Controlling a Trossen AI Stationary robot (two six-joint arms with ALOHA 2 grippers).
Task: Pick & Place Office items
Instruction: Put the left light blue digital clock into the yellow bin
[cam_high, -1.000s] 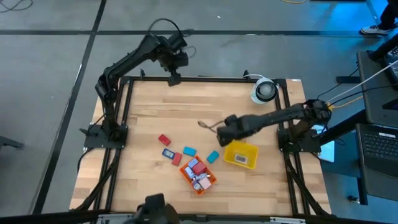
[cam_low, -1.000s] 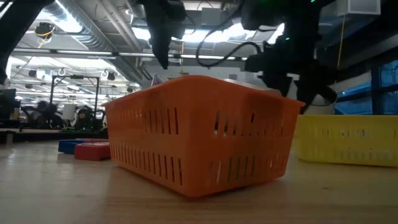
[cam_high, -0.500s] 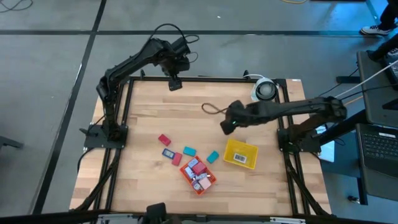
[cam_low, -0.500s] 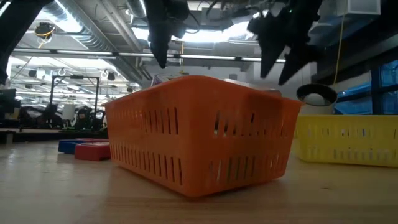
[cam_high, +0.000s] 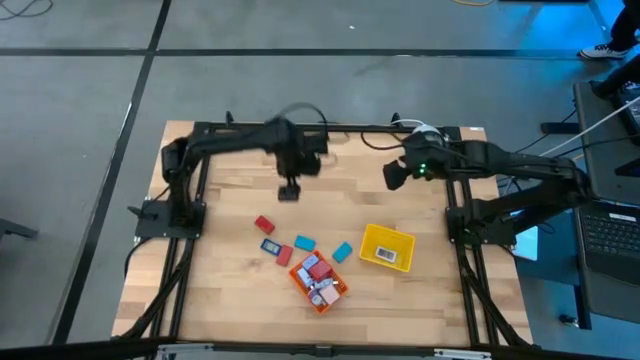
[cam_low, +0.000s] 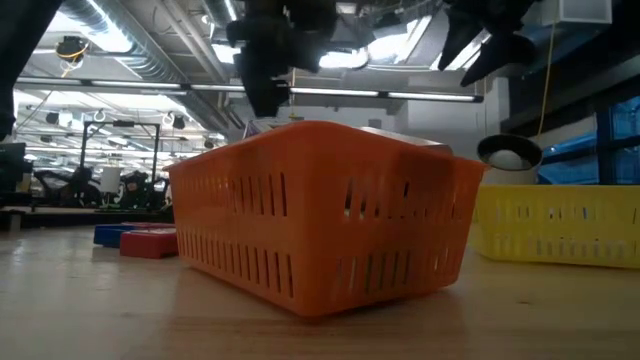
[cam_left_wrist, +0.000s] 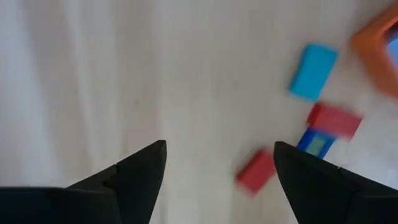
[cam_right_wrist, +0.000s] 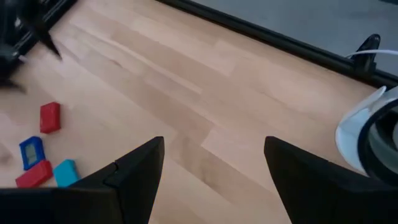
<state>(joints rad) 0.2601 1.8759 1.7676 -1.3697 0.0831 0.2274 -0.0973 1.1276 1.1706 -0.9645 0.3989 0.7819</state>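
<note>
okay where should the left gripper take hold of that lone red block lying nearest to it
Come straight down on the small red rectangular block, closing the left gripper's open fingers across its short width. It lies flat on the wooden table, clear of its neighbours, so both long sides are free.

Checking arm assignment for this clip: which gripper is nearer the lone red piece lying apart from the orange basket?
Left. The left gripper hangs open just above and beside the red piece, while the right gripper is across the table near the far edge, also open.
</note>
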